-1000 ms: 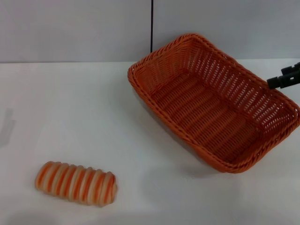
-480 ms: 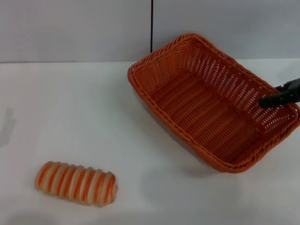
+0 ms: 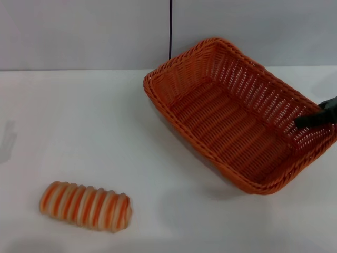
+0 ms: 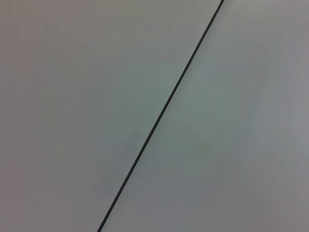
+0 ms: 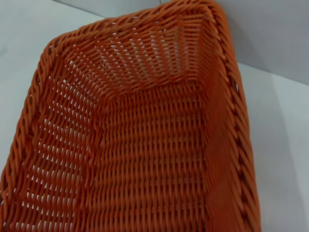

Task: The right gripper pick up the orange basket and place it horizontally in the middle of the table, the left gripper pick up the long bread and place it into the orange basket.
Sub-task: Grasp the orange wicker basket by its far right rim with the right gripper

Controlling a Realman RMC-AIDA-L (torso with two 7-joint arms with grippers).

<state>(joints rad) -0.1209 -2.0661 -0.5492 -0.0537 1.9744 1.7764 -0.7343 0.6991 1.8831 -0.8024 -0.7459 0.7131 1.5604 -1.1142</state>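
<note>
The orange basket lies diagonally at the back right of the white table, and nothing is in it. At the right edge of the head view, my right gripper shows only as a dark piece at the basket's right end, over the inside of the rim. The right wrist view looks down into the orange basket from close above. The long bread, striped orange and cream, lies at the front left, far from the basket. My left gripper is out of view.
A grey wall with a dark vertical seam stands behind the table. The left wrist view holds only that grey wall and seam. Bare tabletop lies between the bread and the basket.
My right gripper has come down and inward from above the basket's right end to its rim. The basket and the bread have not moved.
</note>
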